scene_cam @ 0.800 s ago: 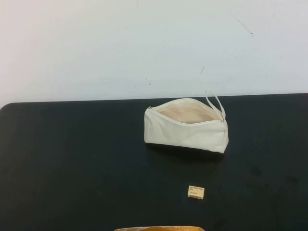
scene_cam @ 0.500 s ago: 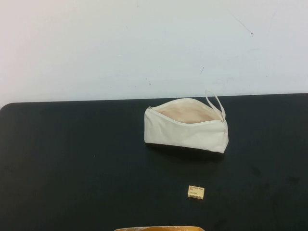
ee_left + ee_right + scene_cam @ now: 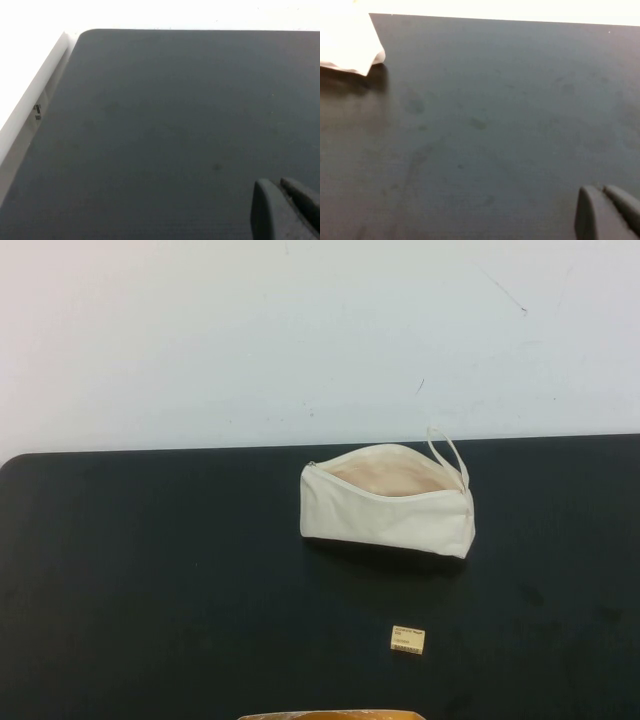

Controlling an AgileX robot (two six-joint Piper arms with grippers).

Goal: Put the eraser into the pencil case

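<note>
The eraser point(image 3: 407, 640) lies flat on the near part of the dark table point(image 3: 150, 570), a little right of centre, a tiny cream-yellow block with dark print and a barcode-like strip along its near edge. Neither arm shows in the high view; the left gripper point(image 3: 287, 210) hovers low over bare table at the left, and the right gripper point(image 3: 610, 212) hovers over bare table at the right, with a corner of the case at the edge of its view. Each looks pressed shut and empty, fingertips together. The pick has not begun, and the right arm looks better placed: it should open, come straight down over the eraser, and pinch its short sides so the small block does not skid. Farther back, well apart from the eraser, the case point(image 3: 385, 510) stands upright, cream-white, zip open, peach lining showing, its loop strap point(image 3: 447, 452) at the right end.
</note>
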